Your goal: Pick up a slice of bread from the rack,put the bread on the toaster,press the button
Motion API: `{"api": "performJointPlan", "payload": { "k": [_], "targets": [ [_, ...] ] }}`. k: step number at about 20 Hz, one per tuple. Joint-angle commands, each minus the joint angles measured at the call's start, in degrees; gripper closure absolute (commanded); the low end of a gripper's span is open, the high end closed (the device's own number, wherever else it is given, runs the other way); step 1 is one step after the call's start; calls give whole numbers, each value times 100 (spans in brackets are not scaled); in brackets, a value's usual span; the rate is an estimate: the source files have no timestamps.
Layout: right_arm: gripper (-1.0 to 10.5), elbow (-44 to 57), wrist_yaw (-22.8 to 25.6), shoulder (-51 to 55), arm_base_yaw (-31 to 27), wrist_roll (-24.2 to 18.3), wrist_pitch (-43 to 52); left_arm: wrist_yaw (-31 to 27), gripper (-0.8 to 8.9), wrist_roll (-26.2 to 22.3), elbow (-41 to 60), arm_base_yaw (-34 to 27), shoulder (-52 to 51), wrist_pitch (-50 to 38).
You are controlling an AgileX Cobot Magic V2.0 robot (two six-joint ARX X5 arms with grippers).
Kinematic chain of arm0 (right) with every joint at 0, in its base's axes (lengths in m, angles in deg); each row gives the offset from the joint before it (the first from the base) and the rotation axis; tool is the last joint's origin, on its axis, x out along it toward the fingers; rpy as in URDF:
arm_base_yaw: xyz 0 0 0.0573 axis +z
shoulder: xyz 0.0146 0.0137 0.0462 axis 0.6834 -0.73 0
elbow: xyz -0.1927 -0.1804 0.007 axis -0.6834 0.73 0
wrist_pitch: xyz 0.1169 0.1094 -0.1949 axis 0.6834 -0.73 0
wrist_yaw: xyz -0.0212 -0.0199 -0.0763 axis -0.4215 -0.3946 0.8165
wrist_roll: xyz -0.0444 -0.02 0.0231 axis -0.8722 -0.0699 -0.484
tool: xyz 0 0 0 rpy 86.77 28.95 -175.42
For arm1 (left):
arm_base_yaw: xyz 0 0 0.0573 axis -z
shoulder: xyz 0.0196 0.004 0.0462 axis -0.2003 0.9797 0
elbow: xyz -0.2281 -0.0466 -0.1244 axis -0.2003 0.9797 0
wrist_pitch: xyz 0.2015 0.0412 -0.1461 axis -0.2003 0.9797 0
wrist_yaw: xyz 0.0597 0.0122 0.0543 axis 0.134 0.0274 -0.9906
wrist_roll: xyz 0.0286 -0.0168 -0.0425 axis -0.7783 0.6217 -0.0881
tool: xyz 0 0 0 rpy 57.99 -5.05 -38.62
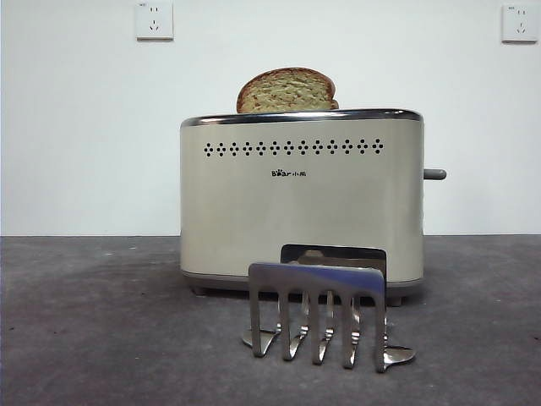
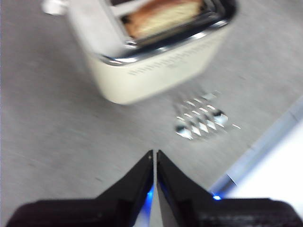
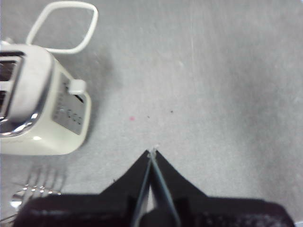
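slice of bread [image 1: 286,91] upright in toaster [image 1: 302,203] slot, rack [image 1: 319,311] empty — both grippers closed, aloft

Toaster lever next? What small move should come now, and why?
Probably bring the right gripper toward the button to press it. The slice of bread already stands in the toaster, the rack holds none, and that gripper hangs nearest the lever end.

A plain white wall [image 1: 84,127] with two white sockets [image 1: 154,19] backs the grey tabletop [image 1: 84,321].
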Motion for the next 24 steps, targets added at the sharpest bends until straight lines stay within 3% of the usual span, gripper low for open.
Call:
{"api": "performJointPlan", "payload": {
  "k": [1, 4, 6, 8, 13, 24],
  "targets": [
    [946, -4, 24, -260, 0, -48, -83, -15, 796, -828, 1502, -678, -754, -1626],
    [946, -4, 42, -699, 0, -48, -46, -15, 796, -699, 4210, -1698, -2186, -4492],
    [946, -4, 37, -1008, 0, -48, 28, -15, 796, -553, 5829, -2245, -3064, -5853],
    [946, -4, 39, -1296, 0, -46, 116, -17, 796, -146, 7071, -2540, -3908, -6568],
    [946, -4, 39, -1897, -2, -48, 664, -118, 795, -15, 8229, -2594, -5252, -6474],
    [946, -4, 37, -2238, -2, -48, 2588, -243, 795, 0, 8699, -2909, -6328, -6107]
  ]
}}
